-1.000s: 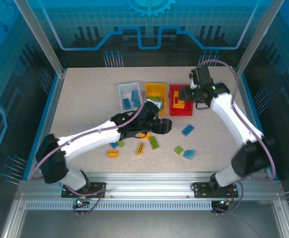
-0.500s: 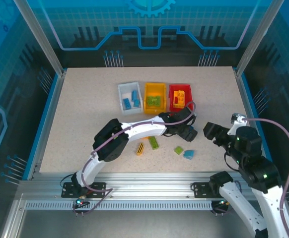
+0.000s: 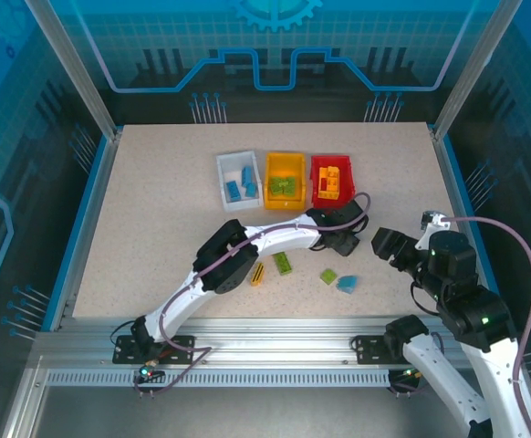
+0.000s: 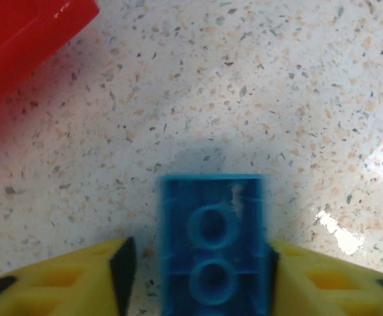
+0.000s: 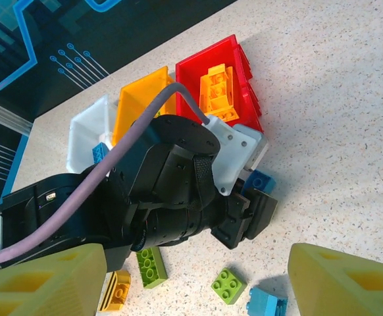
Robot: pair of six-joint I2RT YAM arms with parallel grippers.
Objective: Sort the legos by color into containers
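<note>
My left gripper is low over the table, just in front of the red bin. A blue brick lies between its yellow fingers. The right pad touches it and a sliver of table shows at the left pad. The same blue brick peeks out beside that gripper. My right gripper hangs wide open and holds nothing, to the right. The white bin holds blue bricks, the yellow-orange bin green ones, and the red bin orange bricks.
Loose bricks lie in front of the left arm: a long green one, a yellow striped one, a small green square and a light blue one. The left arm stretches diagonally across the table's middle.
My right arm has pulled back from the red bin to the table's right side. My left arm has reached right and put its fingers around the blue brick.
</note>
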